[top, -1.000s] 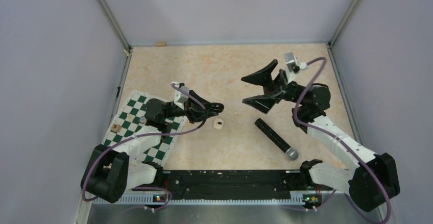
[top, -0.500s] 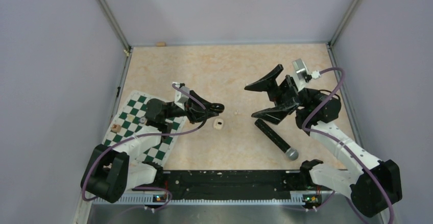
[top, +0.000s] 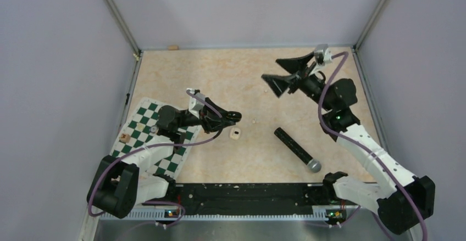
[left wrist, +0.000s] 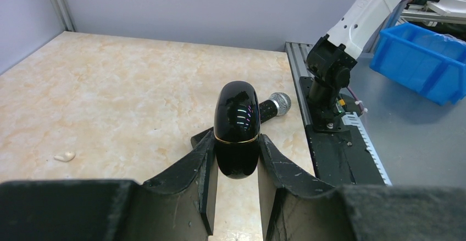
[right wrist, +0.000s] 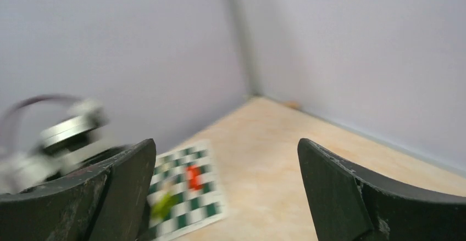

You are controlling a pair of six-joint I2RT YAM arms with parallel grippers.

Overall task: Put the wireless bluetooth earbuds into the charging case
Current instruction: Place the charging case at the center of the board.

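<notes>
Left wrist view: left gripper (left wrist: 235, 139) clamped on what looks like the glossy black charging case (left wrist: 237, 121).
Whitish earbuds (top: 235, 134) lie loose on the table (top: 220, 76) just beside it. The microphone (top: 297, 149) lies farther right, and the right gripper (top: 273, 71) is spread wide, empty, up high.

A robotics lab cell: panel walls (top: 247, 10), aluminium frame posts (top: 118, 18), a blue parts bin (left wrist: 420, 60).

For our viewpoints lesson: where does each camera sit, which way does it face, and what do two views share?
Top external: overhead, behind, looking down; left claw and right claw show.
Left wrist: faces the right arm's base; left claw shut on the charging case.
Right wrist: faces the far left corner; right claw open.
Shared: microphone, in top and left wrist.
</notes>
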